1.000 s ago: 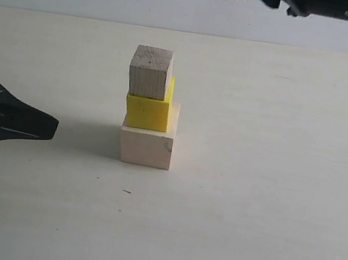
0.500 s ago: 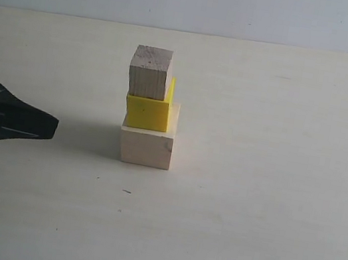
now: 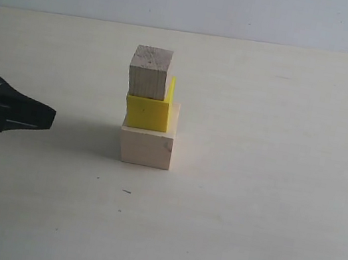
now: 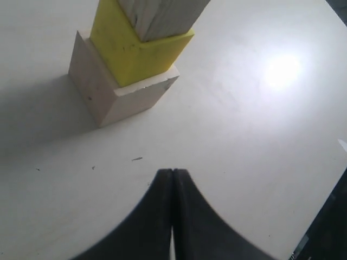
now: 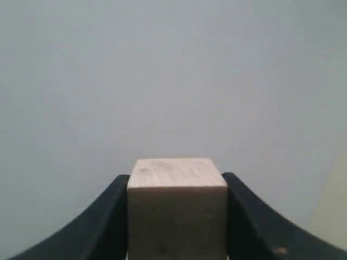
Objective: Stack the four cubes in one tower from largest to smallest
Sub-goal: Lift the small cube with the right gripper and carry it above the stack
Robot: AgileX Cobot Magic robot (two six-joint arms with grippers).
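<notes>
Exterior view first: the three-cube tower (image 3: 149, 109) stands roughly mid-surface. There's a big pale whitish wooden cube (image 3: 146, 147) at the bottom, a smooth bright yellow cube (image 3: 147, 112) on it, and a tan bare-wood cube (image 3: 150, 72) with visible grain on top. The edges aren't lined up. Each upper cube sits toward the left, so a strip of the pale top shows on the right. There's loads of bare cream surface (image 3: 268, 207) all round, right back to the grey wall (image 3: 196, 3). The black left end effector (image 3: 47, 117) is well left of the tower, tip pointing at it.

Left wrist view: its fingers are pressed together with nothing between them, and there's open surface between the tip and the pale cube. A bright glare spot (image 4: 282, 70) sits on the surface.

Right wrist view: the right end effector (image 5: 177, 227) is pinching the smallest tan wooden cube (image 5: 177, 181), which is square-edged, against a plain grey background.
</notes>
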